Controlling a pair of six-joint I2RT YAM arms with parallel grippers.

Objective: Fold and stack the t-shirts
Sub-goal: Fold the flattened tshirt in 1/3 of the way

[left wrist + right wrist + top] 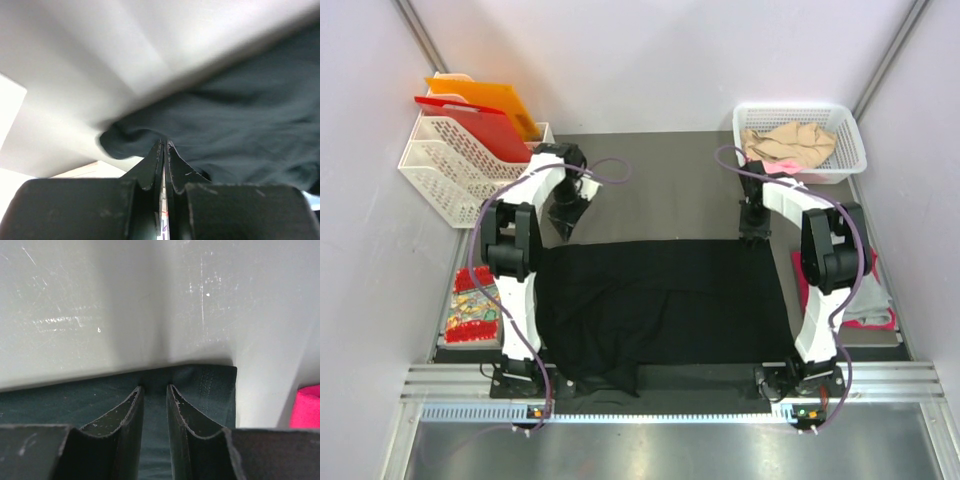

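The black t-shirt (670, 300) is spread on the worktop (650, 190) between the arms, with its long axis laid left to right. Its far left corner is below the fully closed, empty left gripper (164, 141). The right gripper (154, 387) is held slightly apart over the hemmed far right corner, apparently without a grip on it.

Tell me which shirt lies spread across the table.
The black shirt, spread wide in the middle. The beige shirt is bunched in the basket; the pink shirt and grey shirt lie at the right.
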